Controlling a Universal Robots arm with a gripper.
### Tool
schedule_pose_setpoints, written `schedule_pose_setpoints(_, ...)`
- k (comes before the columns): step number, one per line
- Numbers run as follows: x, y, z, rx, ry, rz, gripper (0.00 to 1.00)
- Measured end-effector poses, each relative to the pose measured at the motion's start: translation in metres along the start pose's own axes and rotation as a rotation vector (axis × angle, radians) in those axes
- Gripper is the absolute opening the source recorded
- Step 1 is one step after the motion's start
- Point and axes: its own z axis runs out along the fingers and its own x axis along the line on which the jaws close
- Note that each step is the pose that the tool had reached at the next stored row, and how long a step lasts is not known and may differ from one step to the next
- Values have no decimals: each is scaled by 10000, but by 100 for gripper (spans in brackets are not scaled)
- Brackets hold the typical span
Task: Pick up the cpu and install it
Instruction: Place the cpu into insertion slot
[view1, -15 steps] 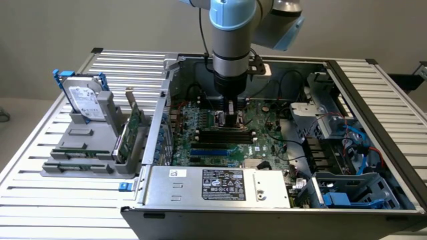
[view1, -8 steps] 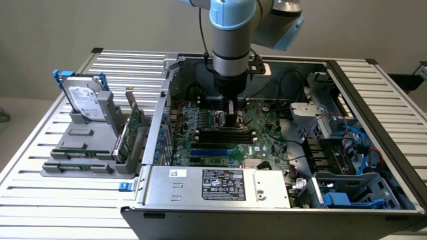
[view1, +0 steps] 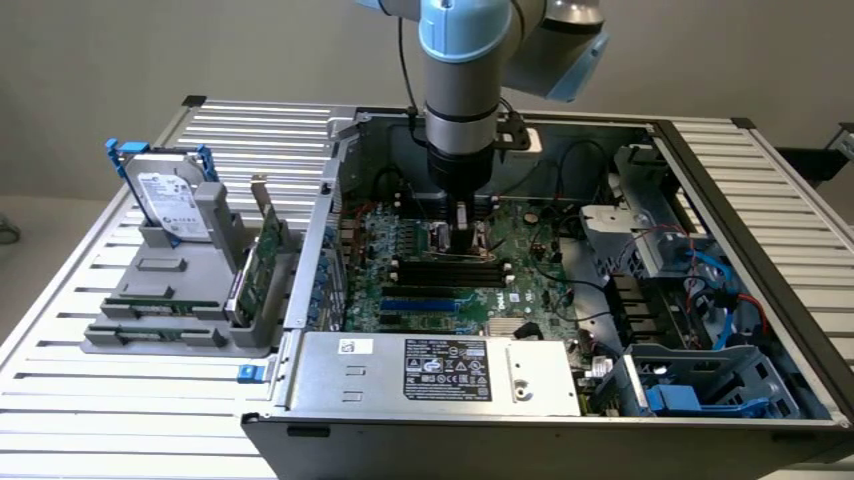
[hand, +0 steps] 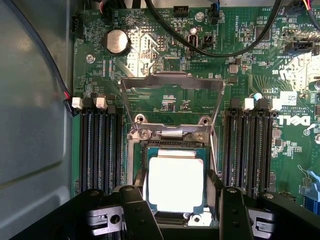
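The cpu (hand: 176, 181), a small square chip with a pale silver top, sits level in the motherboard socket (hand: 135, 165). The socket's metal load plate (hand: 172, 82) is swung up and open behind it. My gripper (hand: 177, 197) reaches straight down into the computer case (view1: 320, 215), its two black fingers (hand: 134, 200) pressed against opposite sides of the chip and shut on it. In the exterior view the gripper (view1: 461, 228) stands over the middle of the green motherboard (view1: 534, 290), and the arm hides the chip.
Black memory slots (hand: 100, 145) flank the socket on both sides. Black cables (hand: 210, 47) loop over the board behind the socket. On the exterior view's left, a grey stand (view1: 167, 300) holds an upright hard drive (view1: 174, 200) and green cards (view1: 267, 250). A silver power supply (view1: 441, 370) lies along the case front.
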Motion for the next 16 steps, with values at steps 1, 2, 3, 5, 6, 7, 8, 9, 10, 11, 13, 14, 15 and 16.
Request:
schedule_pose_setpoints(1, 1, -1, 8, 0, 0, 3, 55)
schedule_pose_setpoints(2, 3, -1, 16, -1, 0, 7, 55)
schedule_pose_setpoints(3, 5, -2, 28, -1, 0, 13, 55)
schedule_pose_setpoints(5, 10, -3, 36, 0, -4, 31, 55)
schedule_pose_setpoints(6, 13, -4, 40, -2, -3, 42, 55)
schedule_pose_setpoints(7, 17, -4, 43, -2, -4, 50, 55)
schedule_pose_setpoints(8, 21, -4, 46, -3, -5, 59, 55)
schedule_pose_setpoints(9, 25, -4, 48, -3, -6, 67, 55)
schedule_pose_setpoints(10, 28, -4, 50, -3, -7, 75, 55)
schedule_pose_setpoints(11, 31, -4, 53, -3, -7, 81, 55)
schedule_pose_setpoints(13, 32, -4, 57, 2, -11, 91, 55)
schedule_pose_setpoints(14, 32, -5, 60, 5, -12, 98, 55)
schedule_pose_setpoints(15, 32, -5, 64, 10, -15, 106, 55)
schedule_pose_setpoints(16, 32, -6, 68, 16, -16, 120, 55)
